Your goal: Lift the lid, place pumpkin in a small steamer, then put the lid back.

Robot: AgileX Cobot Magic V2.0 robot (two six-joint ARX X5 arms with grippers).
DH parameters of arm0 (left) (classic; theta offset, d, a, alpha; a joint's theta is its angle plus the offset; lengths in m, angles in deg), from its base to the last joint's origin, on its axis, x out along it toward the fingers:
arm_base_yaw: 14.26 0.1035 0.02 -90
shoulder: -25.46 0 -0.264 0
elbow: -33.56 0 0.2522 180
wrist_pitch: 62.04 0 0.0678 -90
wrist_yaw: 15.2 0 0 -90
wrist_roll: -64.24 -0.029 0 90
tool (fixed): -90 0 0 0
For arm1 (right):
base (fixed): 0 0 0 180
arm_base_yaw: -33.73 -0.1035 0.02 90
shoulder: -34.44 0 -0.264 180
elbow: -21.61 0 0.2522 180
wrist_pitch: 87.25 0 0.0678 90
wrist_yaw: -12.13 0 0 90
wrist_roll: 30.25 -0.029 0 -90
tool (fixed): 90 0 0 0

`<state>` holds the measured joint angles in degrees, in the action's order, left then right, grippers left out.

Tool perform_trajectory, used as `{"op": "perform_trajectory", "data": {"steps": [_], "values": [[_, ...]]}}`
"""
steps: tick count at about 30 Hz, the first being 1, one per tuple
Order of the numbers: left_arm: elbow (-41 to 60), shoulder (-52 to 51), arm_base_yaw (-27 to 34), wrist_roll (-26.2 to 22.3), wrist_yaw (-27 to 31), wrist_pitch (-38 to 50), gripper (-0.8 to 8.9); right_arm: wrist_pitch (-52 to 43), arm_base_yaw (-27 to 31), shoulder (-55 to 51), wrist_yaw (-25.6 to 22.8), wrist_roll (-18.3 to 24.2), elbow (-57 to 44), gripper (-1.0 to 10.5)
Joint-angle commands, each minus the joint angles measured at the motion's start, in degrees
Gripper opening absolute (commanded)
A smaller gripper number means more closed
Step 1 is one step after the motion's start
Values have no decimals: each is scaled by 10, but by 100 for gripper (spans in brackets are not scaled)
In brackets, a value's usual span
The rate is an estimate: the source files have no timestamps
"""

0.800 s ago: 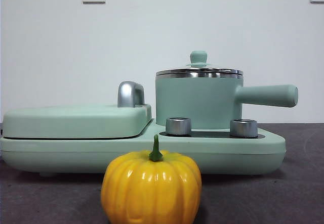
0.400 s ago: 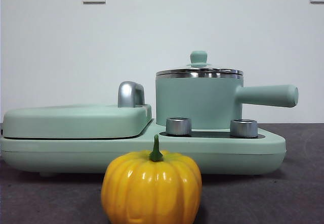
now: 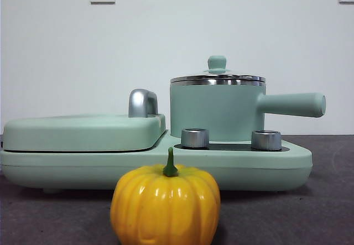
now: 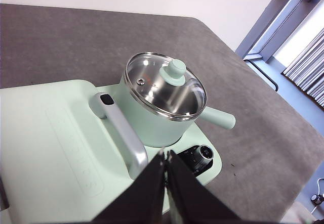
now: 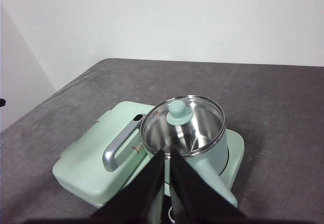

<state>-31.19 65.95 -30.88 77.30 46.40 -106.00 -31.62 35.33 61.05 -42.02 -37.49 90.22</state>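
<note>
The yellow-orange pumpkin [image 3: 165,206] stands on the dark table at the very front, in front of the appliance. The mint-green small steamer [image 3: 215,115] sits on the appliance's right side, its long handle [image 3: 293,104] pointing right. The glass lid [image 3: 217,79] with its mint knob [image 3: 217,63] rests shut on the steamer. The lid also shows in the left wrist view [image 4: 152,80] and the right wrist view [image 5: 202,123]. My left gripper [image 4: 165,155] and right gripper [image 5: 167,154] both hover high above the appliance, jaws together and empty. Neither shows in the front view. The pumpkin is out of both wrist views.
The wide mint-green appliance base [image 3: 249,165] carries two silver knobs [image 3: 194,137] in front of the steamer. A large flat mint cover [image 3: 83,131] with a silver handle [image 3: 142,102] takes its left half. A white wall stands behind.
</note>
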Motion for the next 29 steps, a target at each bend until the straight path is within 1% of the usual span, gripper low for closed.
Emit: {"op": "perform_trajectory", "data": {"steps": [1,13,14,15,16,17,18,20,22,23,26,29], "values": [[-11,3,-1,-5,-2,7,8,4,0,2,1,7,7,15],[-11,3,-1,-2,-2,-2,8,11,0,2,1,7,7,16],[-11,3,-1,-2,-2,-2,8,11,0,2,1,7,7,20],[-11,3,-1,-1,-2,-2,10,11,0,2,1,7,7,54],[-11,3,-1,-1,-2,-2,29,11,0,2,1,7,7,118],[-11,3,-1,-2,-2,-1,68,11,0,2,1,7,7,190],[-11,3,-1,-2,-2,-1,127,11,0,2,1,7,7,280],[-11,3,-1,-2,-2,2,301,10,0,2,1,7,7,451],[-11,3,-1,-2,-2,7,453,10,0,2,1,7,7,539],[-11,3,-1,-2,-2,12,497,10,0,2,1,6,7,547],[-11,3,-1,1,-2,26,504,10,0,2,1,6,7,547],[-11,5,-2,20,-2,47,498,10,0,2,2,4,7,547]]}}
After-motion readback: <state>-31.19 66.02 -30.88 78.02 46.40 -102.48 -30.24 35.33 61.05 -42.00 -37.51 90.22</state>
